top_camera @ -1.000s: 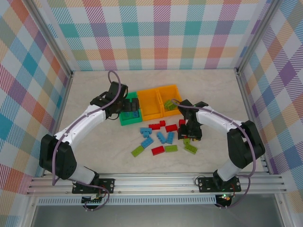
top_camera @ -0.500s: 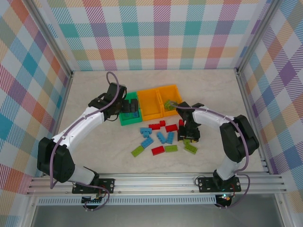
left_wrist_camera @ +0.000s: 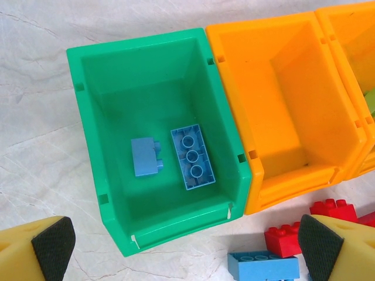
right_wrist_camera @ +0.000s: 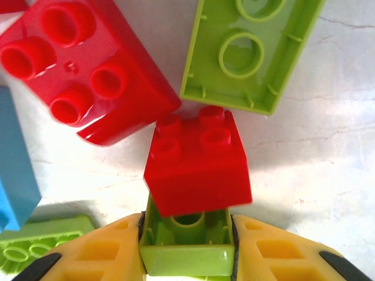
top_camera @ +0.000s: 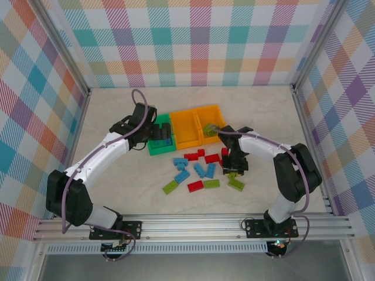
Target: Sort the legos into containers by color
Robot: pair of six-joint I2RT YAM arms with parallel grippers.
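My left gripper (top_camera: 162, 133) hangs open over the green bin (top_camera: 156, 150), its pads (left_wrist_camera: 54, 244) spread wide with nothing between them. Two blue bricks (left_wrist_camera: 192, 157) lie inside the green bin (left_wrist_camera: 137, 44). My right gripper (top_camera: 233, 166) is down among the loose bricks, shut on a lime green brick (right_wrist_camera: 187, 254) that is held hollow side up. A small red brick (right_wrist_camera: 196, 167) overlaps that brick's far end. Two orange bins (top_camera: 186, 130) stand to the right of the green one. The far-right orange bin (top_camera: 218, 112) holds lime green bricks (top_camera: 210, 130).
Loose blue (top_camera: 182, 170), red (top_camera: 195, 186) and lime green (top_camera: 170, 187) bricks lie scattered in front of the bins. A bigger red brick (right_wrist_camera: 82, 70) and an upturned lime brick (right_wrist_camera: 249, 52) lie close to my right gripper. Metal frame rails edge the table.
The left gripper has shifted slightly over the green bin. The right gripper has settled a little lower into the brick pile. Little has moved in the last half second.
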